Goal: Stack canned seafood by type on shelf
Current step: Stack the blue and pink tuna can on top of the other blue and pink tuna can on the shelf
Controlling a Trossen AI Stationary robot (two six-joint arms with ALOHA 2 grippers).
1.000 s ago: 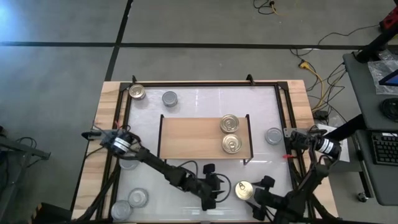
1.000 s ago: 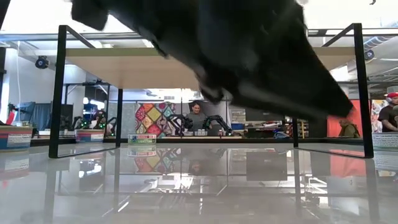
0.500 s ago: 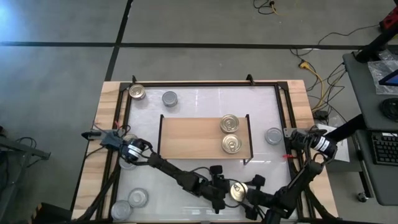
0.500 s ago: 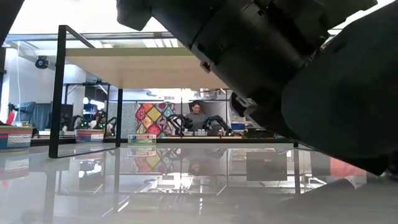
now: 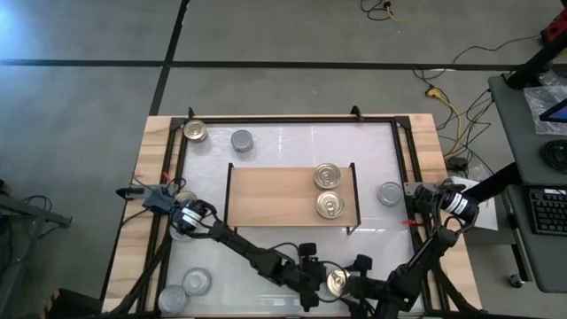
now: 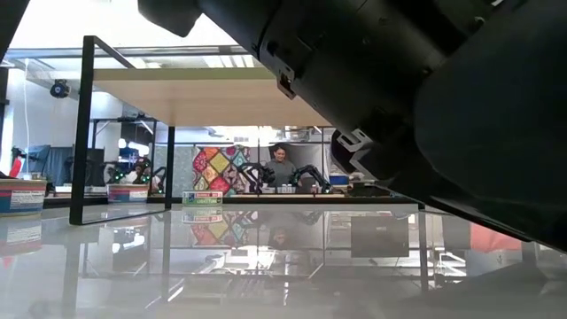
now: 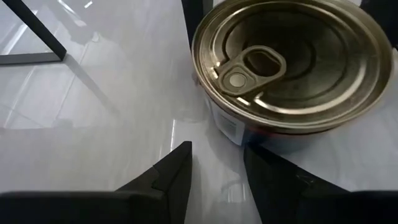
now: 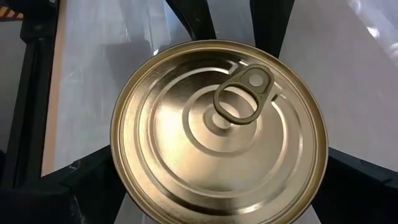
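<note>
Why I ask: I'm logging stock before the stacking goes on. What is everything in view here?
gold tins: five; two on the shelf's right end, one at the far-left corner, one at the near edge, one partly under the left arm
silver tins: five; far left, right of the shelf, two at the near-left corner, one partly under the left arm
shelf: one, light wood, mid-table
table: one, white
person: one, in the room behind
left gripper: part open, beside the near-edge tin
right gripper: open, astride that tin
</note>
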